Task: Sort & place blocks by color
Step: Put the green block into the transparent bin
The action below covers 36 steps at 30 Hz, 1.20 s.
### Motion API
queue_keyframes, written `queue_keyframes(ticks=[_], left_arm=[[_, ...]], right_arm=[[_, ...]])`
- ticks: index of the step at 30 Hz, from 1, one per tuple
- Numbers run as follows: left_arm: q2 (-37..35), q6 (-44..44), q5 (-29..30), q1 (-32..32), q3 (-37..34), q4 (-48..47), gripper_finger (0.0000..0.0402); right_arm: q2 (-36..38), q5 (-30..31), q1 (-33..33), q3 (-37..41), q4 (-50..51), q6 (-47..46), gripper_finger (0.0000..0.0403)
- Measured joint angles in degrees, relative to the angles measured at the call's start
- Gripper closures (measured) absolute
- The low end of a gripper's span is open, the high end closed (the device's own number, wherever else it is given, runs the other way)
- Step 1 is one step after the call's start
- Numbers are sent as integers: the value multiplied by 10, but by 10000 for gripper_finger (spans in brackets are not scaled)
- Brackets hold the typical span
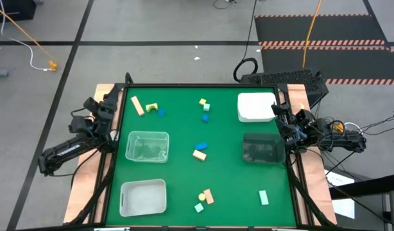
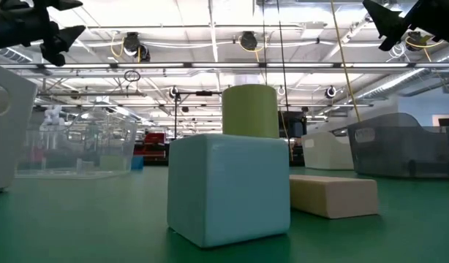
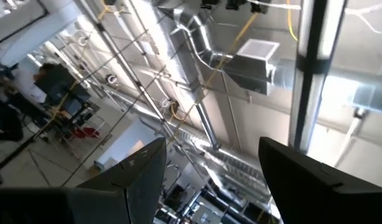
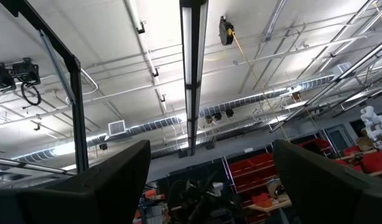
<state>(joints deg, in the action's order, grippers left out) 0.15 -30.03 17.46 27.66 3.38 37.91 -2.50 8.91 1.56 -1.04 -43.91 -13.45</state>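
Note:
Small blocks lie scattered on the green table (image 1: 184, 173). At the far left are a peach bar (image 1: 138, 106), a yellow arch (image 1: 151, 106) and a blue cube (image 1: 161, 112). Far centre hold a yellow cube (image 1: 202, 101), a mint cube (image 1: 206, 107) and a blue cube (image 1: 205, 118). Mid-table lie a blue bar (image 1: 201, 147) and a peach bar (image 1: 199, 154). Near the front are a yellow cylinder (image 1: 201, 196), a peach bar (image 1: 208, 196), a mint cube (image 1: 199, 207) (image 2: 228, 186) and a mint bar (image 1: 264, 197). My left gripper (image 1: 97, 106) (image 3: 209, 186) is raised at the table's left edge, and my right gripper (image 1: 283, 115) (image 4: 209, 186) at the right edge. Both are open, point at the ceiling and hold nothing.
Four tubs stand on the table: a clear one (image 1: 147, 146) and a white one (image 1: 144, 196) on the left, a white one (image 1: 256, 107) and a dark clear one (image 1: 264, 149) on the right. The middle strip between them holds only blocks.

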Motion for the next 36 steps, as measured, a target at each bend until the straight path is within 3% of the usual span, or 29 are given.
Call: queue_keyframes(ticks=[4,9,21,27,32,36], left_arm=[[5,-8,-38,0,4,14,146],[52,11,-57,0,46,-52,146],[316,119,-60,0,257,-282,146],[443,126,-39,0,362,-451,147],[530,130,-39,0,415,-545,147],[575,104,-39,0,434,-569,147]], right_arm=[[0,0,0,0,0,0,71],[0,0,0,0,0,0,71],[0,0,0,0,0,0,71],[0,0,0,0,0,0,71],[0,0,0,0,0,0,71],[0,0,0,0,0,0,71]])
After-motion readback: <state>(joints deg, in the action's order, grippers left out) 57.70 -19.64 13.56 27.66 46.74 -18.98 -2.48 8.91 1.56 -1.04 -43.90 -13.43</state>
